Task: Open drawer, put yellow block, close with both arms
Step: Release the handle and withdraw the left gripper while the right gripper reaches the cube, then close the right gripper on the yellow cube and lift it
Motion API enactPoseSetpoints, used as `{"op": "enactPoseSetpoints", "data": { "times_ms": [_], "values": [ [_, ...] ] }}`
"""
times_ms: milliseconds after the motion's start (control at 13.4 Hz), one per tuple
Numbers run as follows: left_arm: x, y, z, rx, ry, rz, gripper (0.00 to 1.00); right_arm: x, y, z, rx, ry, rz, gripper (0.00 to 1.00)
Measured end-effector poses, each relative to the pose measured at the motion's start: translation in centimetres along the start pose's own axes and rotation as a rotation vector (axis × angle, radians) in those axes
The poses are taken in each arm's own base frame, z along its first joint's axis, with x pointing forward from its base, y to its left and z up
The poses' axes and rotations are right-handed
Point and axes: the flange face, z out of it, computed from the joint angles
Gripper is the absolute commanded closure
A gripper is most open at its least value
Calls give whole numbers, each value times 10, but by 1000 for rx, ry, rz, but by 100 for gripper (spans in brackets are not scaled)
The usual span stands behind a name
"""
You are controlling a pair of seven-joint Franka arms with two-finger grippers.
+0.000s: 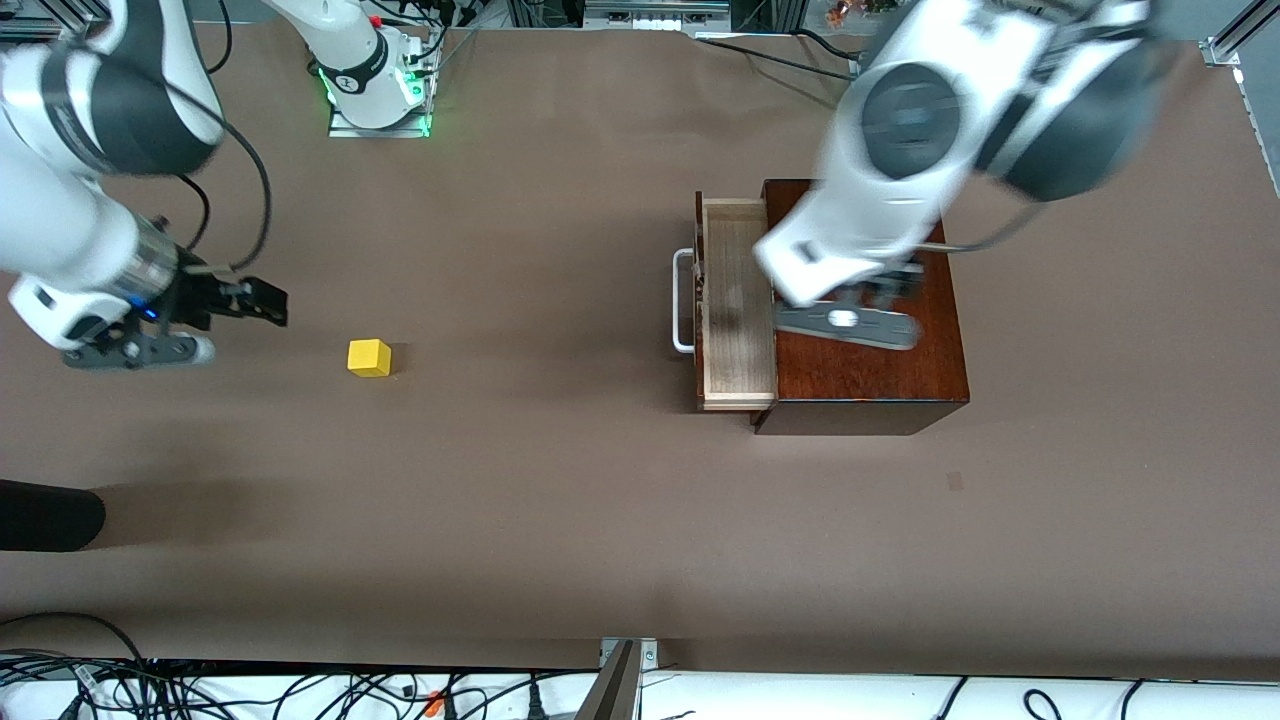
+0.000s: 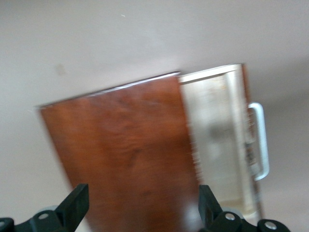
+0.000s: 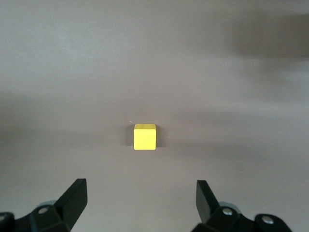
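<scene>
2 pincers gape empty: left pincer (image 1: 893, 285) over the box (image 1: 870, 370), right pincer (image 1: 262, 301) should drop straight onto the yellow block (image 1: 369, 357).

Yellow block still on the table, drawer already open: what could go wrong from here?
The right gripper is open but short of the yellow block, so an off-centre close could nudge the cube away. The drawer is only partly out, leaving a narrow drop target. The left gripper, open over the box, may crowd that drop.
</scene>
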Motion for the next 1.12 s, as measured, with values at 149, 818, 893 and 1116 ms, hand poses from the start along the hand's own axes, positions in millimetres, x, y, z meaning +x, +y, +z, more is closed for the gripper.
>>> {"op": "enactPoseSetpoints", "data": {
  "times_ms": [149,818,893,1116],
  "values": [
    [-6,-52,-15,-11,12,32,0,11,-4,26,1,-5,-10,0],
    [-72,-153,18,-106,58,-87,0,-11,-5,188,13,6,3,0],
    [-81,-167,19,-100,99,-118,0,-16,-4,197,13,6,4,0],
    [-104,-198,32,-99,140,-169,0,-29,-3,222,12,27,8,0]
  ]
}}
